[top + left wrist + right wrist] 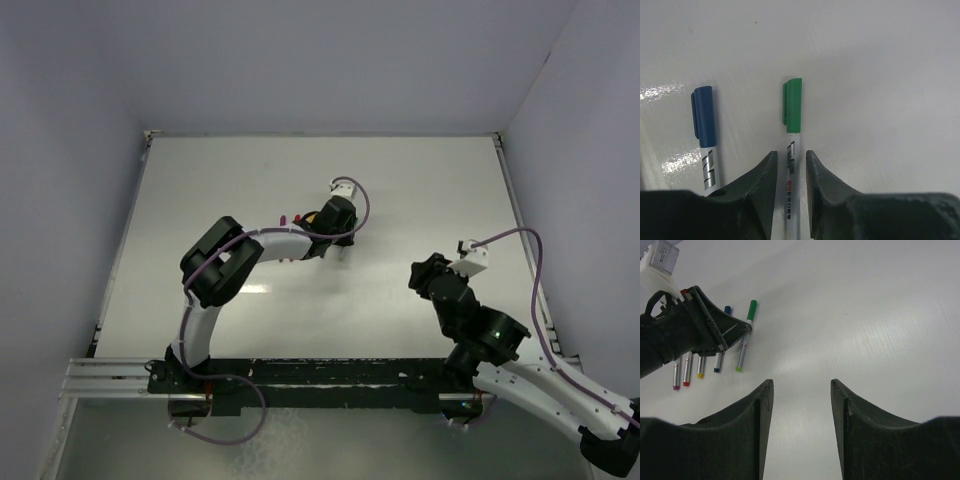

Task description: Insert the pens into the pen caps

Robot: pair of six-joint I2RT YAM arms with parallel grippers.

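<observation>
Between the left claw (791, 155) tips, green-capped pen (792, 137), its print unreadable.

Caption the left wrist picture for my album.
Left gripper straddles a green-capped white plastic pen; a blue-capped pen lies alongside.

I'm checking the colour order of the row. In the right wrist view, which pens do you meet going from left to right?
purple pen → red pen → yellow pen → blue pen → green pen
</observation>
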